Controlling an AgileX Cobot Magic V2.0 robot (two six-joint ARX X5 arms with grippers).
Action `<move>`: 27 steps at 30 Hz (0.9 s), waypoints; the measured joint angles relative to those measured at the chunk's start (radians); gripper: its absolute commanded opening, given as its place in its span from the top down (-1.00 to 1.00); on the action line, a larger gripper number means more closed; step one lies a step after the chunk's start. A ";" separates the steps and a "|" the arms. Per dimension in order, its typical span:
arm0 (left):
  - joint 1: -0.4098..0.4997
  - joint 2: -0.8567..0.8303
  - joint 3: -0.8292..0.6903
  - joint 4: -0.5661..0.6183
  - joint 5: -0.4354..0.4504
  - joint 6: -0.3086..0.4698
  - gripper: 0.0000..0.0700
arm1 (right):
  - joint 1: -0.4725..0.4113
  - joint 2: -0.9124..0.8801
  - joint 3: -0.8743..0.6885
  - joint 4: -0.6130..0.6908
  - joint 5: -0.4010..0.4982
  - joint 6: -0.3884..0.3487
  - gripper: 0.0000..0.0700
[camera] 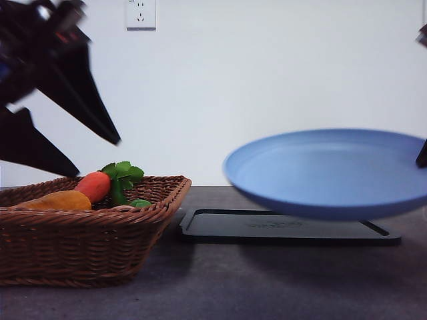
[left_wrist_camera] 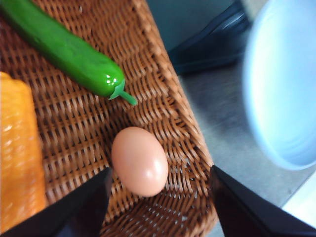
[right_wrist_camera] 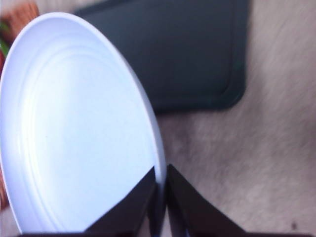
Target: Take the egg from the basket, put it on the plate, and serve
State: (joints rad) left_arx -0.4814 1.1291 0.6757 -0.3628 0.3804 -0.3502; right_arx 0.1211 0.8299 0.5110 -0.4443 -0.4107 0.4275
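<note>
The pinkish-brown egg [left_wrist_camera: 139, 161] lies on the weave of the brown wicker basket [left_wrist_camera: 168, 94], close to its side wall. My left gripper [left_wrist_camera: 158, 202] hovers open over it, one black finger [left_wrist_camera: 74, 212] on each side of the egg, without touching it. From the front, the left gripper [camera: 97, 158] hangs above the basket [camera: 80, 247]. The light blue plate [camera: 330, 170] is held up off the table, slightly tilted. My right gripper [right_wrist_camera: 160, 197] is shut on the rim of the plate [right_wrist_camera: 74, 123].
A green cucumber [left_wrist_camera: 64, 47] and an orange toy [left_wrist_camera: 17, 158] share the basket; a red-orange vegetable with leaves [camera: 93, 185] shows from the front. A flat black tray [camera: 287, 230] lies on the grey table under the plate.
</note>
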 measured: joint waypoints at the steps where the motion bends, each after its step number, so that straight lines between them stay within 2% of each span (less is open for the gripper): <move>1: -0.005 0.026 0.014 0.001 -0.003 0.001 -0.18 | -0.009 -0.011 0.000 0.000 0.001 0.000 1.00; 12: -0.017 0.281 0.090 -0.023 -0.018 0.035 -0.17 | -0.058 -0.088 0.000 -0.012 0.003 0.000 1.00; 24: -0.019 0.325 0.092 -0.010 -0.018 0.086 -0.16 | -0.058 -0.095 0.000 -0.016 0.003 0.000 1.00; 27: -0.019 0.325 0.092 -0.010 -0.018 0.101 -0.09 | -0.058 -0.095 0.000 -0.016 0.003 0.000 1.00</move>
State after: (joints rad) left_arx -0.5003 1.4538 0.7677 -0.3731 0.3626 -0.2493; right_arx 0.0631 0.7349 0.5110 -0.4602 -0.4074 0.4278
